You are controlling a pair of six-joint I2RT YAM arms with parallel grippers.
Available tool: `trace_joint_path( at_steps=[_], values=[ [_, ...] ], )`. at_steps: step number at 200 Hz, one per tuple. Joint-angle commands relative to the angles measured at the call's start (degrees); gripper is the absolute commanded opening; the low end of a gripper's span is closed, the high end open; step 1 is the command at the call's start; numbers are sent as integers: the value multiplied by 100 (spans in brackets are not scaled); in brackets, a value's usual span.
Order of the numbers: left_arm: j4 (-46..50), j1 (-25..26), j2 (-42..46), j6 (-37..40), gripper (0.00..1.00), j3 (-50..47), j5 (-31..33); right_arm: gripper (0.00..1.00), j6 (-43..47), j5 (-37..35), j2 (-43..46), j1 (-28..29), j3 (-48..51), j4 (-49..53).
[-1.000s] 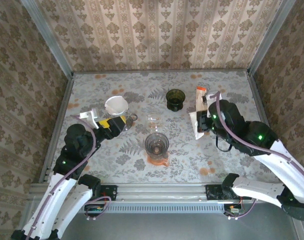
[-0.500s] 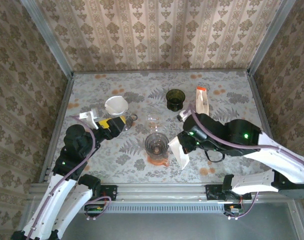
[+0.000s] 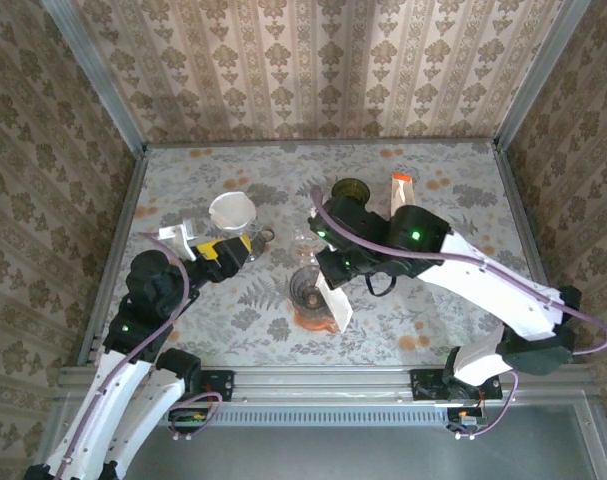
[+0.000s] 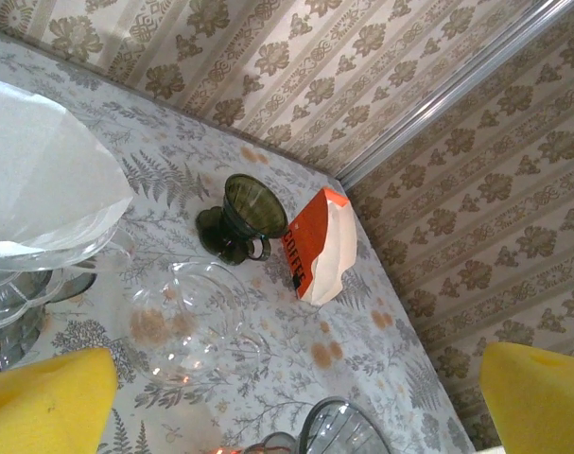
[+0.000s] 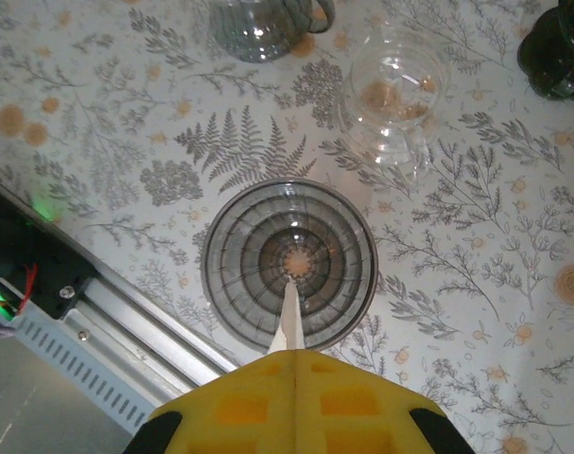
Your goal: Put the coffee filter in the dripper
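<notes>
The dripper (image 3: 310, 288) is a grey ribbed glass cone on an orange base, front centre of the table. My right gripper (image 3: 328, 278) hangs over its right rim, shut on a folded white coffee filter (image 3: 334, 306). In the right wrist view the filter (image 5: 289, 320) shows edge-on from the shut yellow gripper (image 5: 294, 357), its tip pointing at the centre of the dripper (image 5: 239, 270). I cannot tell whether it touches the dripper. My left gripper (image 3: 211, 243) stands open at the left with nothing between its fingers (image 4: 45, 402).
Another white filter (image 3: 233, 210) sits in a clear glass stand just beyond the left gripper. A small glass bowl (image 3: 305, 243), a dark green cup (image 3: 350, 198) and an orange-and-white coffee bag (image 3: 401, 195) stand behind the dripper. A metal rail (image 5: 97, 322) runs along the near edge.
My right arm has swung left from beside the coffee bag, carrying the filter across the table to above the dripper. The left arm has not moved.
</notes>
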State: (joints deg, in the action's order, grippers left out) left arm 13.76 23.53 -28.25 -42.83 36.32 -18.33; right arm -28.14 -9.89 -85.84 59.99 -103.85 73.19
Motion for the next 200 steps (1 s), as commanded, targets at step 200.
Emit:
trace_joint_path(
  at_steps=[200],
  values=[
    [-93,181,-287,232,78,-424,-1581,0,458,-187,-1172,-374,356,-595]
  ],
)
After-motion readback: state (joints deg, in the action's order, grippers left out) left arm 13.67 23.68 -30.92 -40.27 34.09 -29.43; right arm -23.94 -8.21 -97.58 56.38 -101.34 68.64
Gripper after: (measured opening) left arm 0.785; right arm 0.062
